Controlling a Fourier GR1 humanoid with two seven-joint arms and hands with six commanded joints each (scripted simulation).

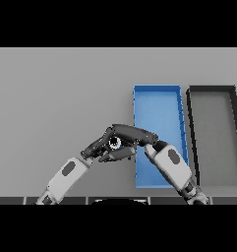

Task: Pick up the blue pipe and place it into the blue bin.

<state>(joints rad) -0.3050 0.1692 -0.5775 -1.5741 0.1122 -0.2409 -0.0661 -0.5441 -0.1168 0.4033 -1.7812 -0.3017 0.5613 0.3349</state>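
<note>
Grey table (56, 98), blue bin (157, 106) beside black bin (213, 118), both hands' grip unclear, right hand (132, 134), left hand (103, 145)

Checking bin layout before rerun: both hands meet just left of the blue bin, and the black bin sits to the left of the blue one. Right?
Not quite. In the head view the black bin sits right of the blue bin, not left. The left robot hand and right robot hand do meet just left of it.

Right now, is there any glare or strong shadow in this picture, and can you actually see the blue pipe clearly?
Head view: the light is flat and even, with no glare on the grey table; only faint shading lies inside the blue bin and the dark bin. The blue pipe shows only as a small white-rimmed round end with a dark opening, mostly hidden where the left hand and right hand meet.
</note>
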